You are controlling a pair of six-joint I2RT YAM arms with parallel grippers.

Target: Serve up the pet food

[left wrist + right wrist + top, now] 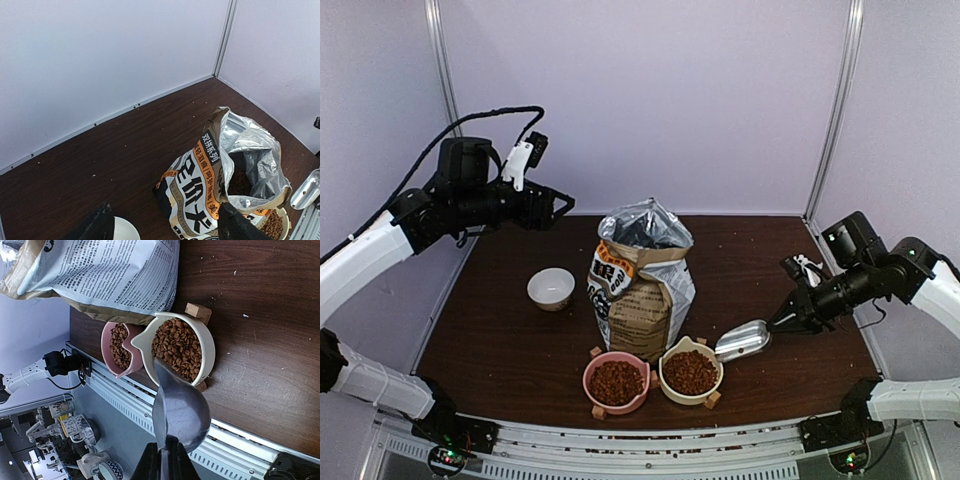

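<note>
The right pincer (778, 324) is clenching the scoop (742, 341) by its handle, mouth just ahead at the cream bowl (210, 352), probably for pouring. The kibble (691, 372) is filling that and the pink bowl (106, 347) beyond; the left pincer (563, 207) is hanging released, well clear.

1. The tall bag (642, 280) stands mid-surface (490, 340), blocking the middle.
2. The pink bowl (616, 408) and cream bowl (691, 399) sit side by side just before it, filling the near centre.
3. The scoop (742, 341) in the right pincer (773, 325) hangs just right of the cream bowl.
4. Bare wood lies open around the white bowl (551, 300) at left and behind the bag.
</note>
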